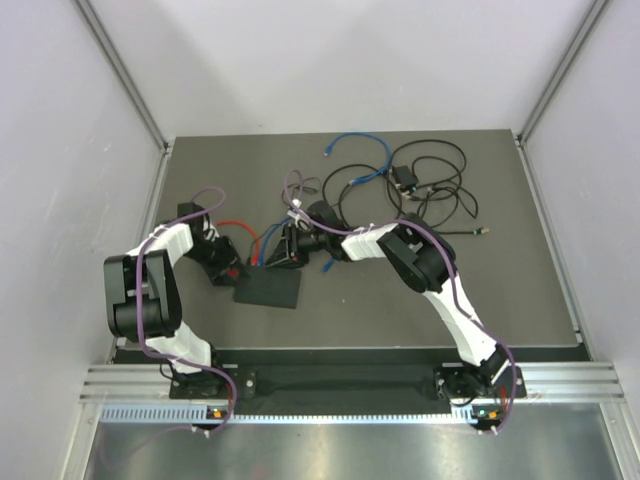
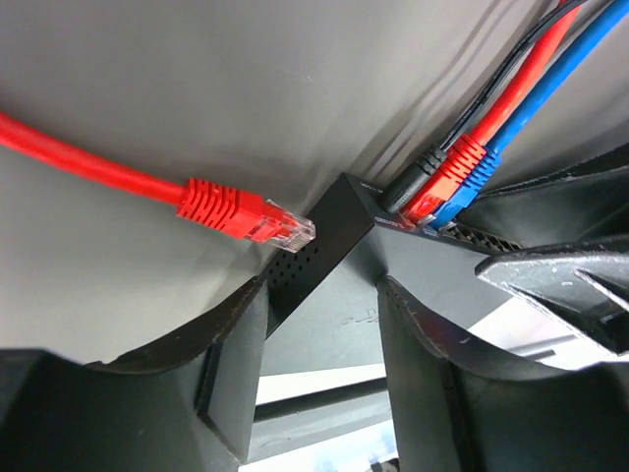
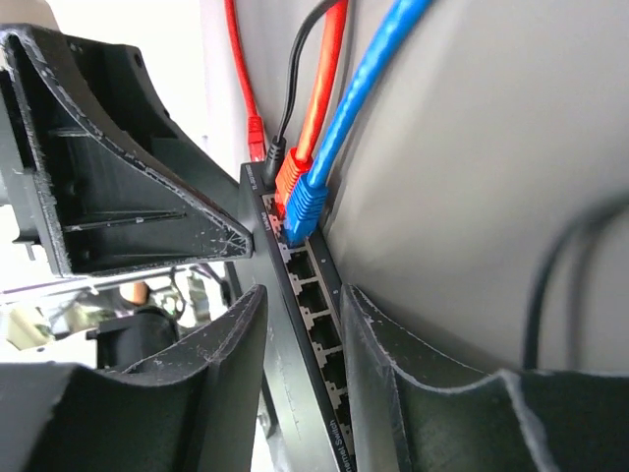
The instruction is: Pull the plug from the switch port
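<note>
Flat black switch [image 1: 268,290], red plug [image 3: 291,179], blue plug [image 3: 307,208], both seated

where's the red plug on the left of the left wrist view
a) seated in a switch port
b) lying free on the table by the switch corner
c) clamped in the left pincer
b: the red plug lies on the table just off the corner of the switch, in no port and outside the left pincer.

Switch [image 2: 339,231]: matte black, side dotted with small holes. Loose plug [image 2: 236,209]: red, clear tip. At switch's 1 o'clock: black plug [image 3: 274,152], red plug [image 3: 292,169], blue plug [image 3: 307,202]. Table [image 1: 500,290]: grey.
</note>
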Action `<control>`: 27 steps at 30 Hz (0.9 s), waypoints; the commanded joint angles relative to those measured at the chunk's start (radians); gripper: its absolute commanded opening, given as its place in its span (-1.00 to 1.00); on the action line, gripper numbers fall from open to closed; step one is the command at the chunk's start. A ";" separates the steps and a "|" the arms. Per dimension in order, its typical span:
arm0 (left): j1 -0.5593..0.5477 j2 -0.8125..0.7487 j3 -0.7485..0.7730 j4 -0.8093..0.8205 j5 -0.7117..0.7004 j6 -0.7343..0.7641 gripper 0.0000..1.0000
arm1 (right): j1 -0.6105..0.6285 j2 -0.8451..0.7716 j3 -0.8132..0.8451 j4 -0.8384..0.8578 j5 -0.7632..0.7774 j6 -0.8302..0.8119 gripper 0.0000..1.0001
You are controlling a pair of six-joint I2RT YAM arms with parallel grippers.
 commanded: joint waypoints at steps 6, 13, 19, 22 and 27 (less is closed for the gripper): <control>-0.022 0.005 -0.024 0.014 0.002 0.009 0.02 | -0.004 0.007 0.000 0.088 0.033 0.084 -0.28; -0.027 0.013 -0.027 0.018 0.004 0.015 0.01 | -0.024 0.077 0.143 -0.027 0.021 0.041 -0.28; -0.031 0.020 -0.027 0.024 0.010 0.013 0.01 | -0.016 0.113 0.192 -0.102 -0.008 -0.019 -0.28; -0.031 0.020 -0.028 0.024 0.005 0.013 0.01 | -0.010 0.110 0.185 -0.125 -0.015 -0.059 -0.28; -0.036 0.023 -0.027 0.025 0.007 0.012 0.01 | 0.009 0.109 0.179 -0.168 -0.039 -0.108 -0.29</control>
